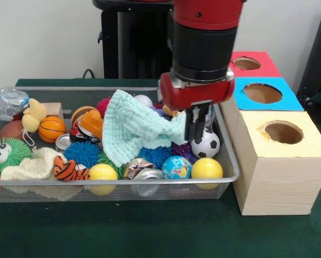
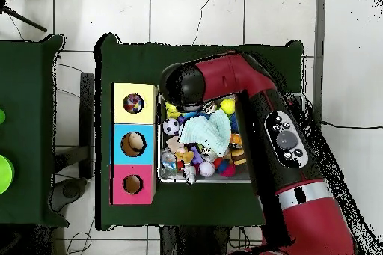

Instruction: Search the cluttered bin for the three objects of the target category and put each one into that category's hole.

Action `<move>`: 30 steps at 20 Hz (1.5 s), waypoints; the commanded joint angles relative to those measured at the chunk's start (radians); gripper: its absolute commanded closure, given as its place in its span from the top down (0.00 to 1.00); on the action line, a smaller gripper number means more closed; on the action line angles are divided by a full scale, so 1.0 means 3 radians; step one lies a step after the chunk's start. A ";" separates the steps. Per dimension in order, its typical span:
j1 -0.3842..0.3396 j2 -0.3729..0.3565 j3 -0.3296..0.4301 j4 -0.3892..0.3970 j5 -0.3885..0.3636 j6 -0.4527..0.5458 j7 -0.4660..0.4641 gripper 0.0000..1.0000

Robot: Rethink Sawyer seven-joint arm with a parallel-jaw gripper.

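The bin [image 1: 233, 173] is a silver wire-mesh tray full of toys: balls, crushed cans, spiky balls, cloths. In the front view my gripper [image 1: 195, 129] hangs over the bin's right part and is shut and empty beside a mint-green knitted cloth [image 1: 131, 126], which drapes to the left over the toys. Right of the bin stand three boxes with holes: yellow-topped [image 1: 284, 131], blue-topped [image 1: 262, 93], red-topped [image 1: 247, 63]. From overhead the arm covers the gripper; the cloth [image 2: 206, 131] lies in the bin [image 2: 243, 179] beside the yellow [image 2: 133, 102], blue [image 2: 133, 143] and red [image 2: 132, 184] boxes.
Near the gripper lie a soccer ball [image 1: 206, 144], a yellow ball [image 1: 206, 168], a globe ball [image 1: 176, 167] and a crushed can [image 1: 139, 167]. A basketball [image 1: 51, 128], a green spiky toy [image 1: 5, 154] and a beige cloth [image 1: 34, 165] lie at the left.
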 commanded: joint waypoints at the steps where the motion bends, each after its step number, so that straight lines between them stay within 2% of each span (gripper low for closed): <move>1: -0.0303 -0.0030 -0.0189 0.0454 -0.0061 -0.0078 -0.0435 0.00; 7: -0.0471 -0.0131 -0.0150 0.0832 0.0000 -0.0200 -0.0259 0.00; 14: -0.0527 -0.0318 -0.0161 0.1332 0.0043 -0.0460 0.0142 0.00; 18: -0.0433 -0.0395 -0.0235 0.1572 0.0069 -0.0698 0.0461 0.00; 22: -0.0248 -0.0405 -0.0372 0.1679 0.0090 -0.0924 0.0732 0.00; 27: -0.0033 -0.0340 -0.0556 0.1690 0.0174 -0.1134 0.0857 0.00; 30: 0.0037 -0.0309 -0.0637 0.1685 0.0243 -0.1199 0.0818 0.00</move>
